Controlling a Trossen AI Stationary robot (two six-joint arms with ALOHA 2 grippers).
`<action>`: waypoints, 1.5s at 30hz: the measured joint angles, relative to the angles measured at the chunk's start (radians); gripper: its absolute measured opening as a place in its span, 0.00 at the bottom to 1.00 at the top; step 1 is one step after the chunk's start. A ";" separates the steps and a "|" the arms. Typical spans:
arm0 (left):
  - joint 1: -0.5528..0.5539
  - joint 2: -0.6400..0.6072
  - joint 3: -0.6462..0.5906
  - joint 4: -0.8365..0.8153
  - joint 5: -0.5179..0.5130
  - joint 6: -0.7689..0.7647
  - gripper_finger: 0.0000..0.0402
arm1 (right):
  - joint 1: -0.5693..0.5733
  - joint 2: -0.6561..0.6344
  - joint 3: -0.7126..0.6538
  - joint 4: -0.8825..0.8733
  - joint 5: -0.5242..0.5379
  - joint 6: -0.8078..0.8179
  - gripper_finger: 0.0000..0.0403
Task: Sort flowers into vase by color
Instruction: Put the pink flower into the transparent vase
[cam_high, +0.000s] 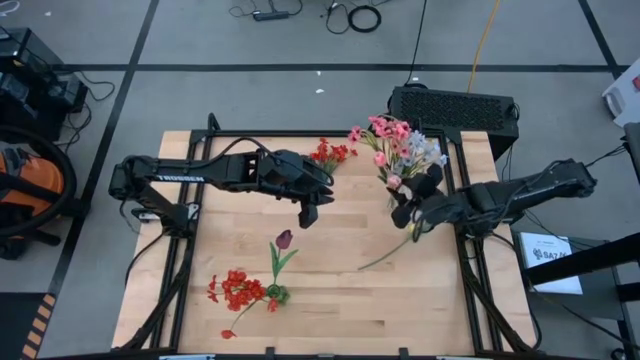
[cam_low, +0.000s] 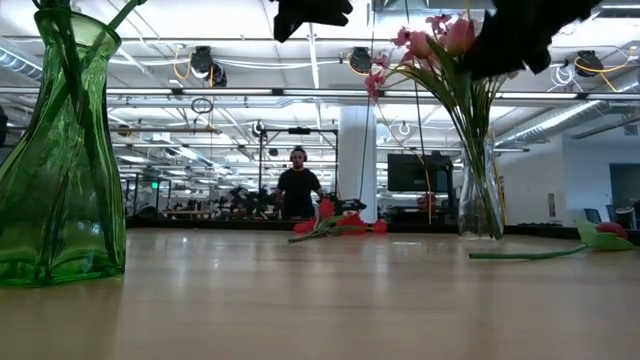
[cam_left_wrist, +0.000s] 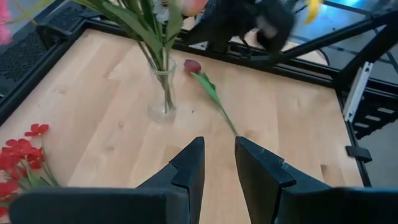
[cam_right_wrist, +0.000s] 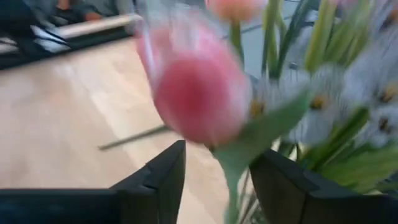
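The right gripper (cam_high: 408, 205) hovers just beside the clear vase (cam_low: 481, 205) at the far right of the table (cam_high: 330, 260), its fingers (cam_right_wrist: 163, 174) spread apart with a pink tulip bud (cam_right_wrist: 200, 93) right in front of them, between the two tips; whether the bud touches either finger cannot be told. That vase holds a bunch of pink and pale bluish-white flowers (cam_high: 402, 148), their green stalks running down into the glass. On the table just beyond the right gripper lies a loose stem (cam_high: 385, 253), its reddish bud close by the foot of the clear vase. The left gripper (cam_high: 308, 213) hangs over the middle of the table, its fingers (cam_left_wrist: 189, 168) parted with nothing between them. Below it on the wood lies a dark maroon tulip (cam_high: 283, 241) on a leafy stalk, and nearer the front edge a cluster of red blossoms (cam_high: 240, 291). A second bunch of red blossoms (cam_high: 331, 152) sits at the far edge of the table, behind the left arm. A green vase (cam_low: 58, 150) stands at the near left of the low view with stalks in it. Beyond the table a person (cam_low: 298, 185) stands in the room.
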 joint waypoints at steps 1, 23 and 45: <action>0.000 0.000 0.000 0.000 -0.004 0.000 0.24 | 0.000 -0.011 0.017 -0.008 -0.017 -0.008 0.42; -0.026 0.000 0.000 -0.004 -0.086 -0.019 0.24 | 0.000 -0.034 0.355 -0.446 -0.128 0.030 0.34; -0.034 0.000 0.000 -0.004 -0.086 -0.044 0.24 | -0.021 0.051 0.263 -0.519 -0.268 0.097 0.34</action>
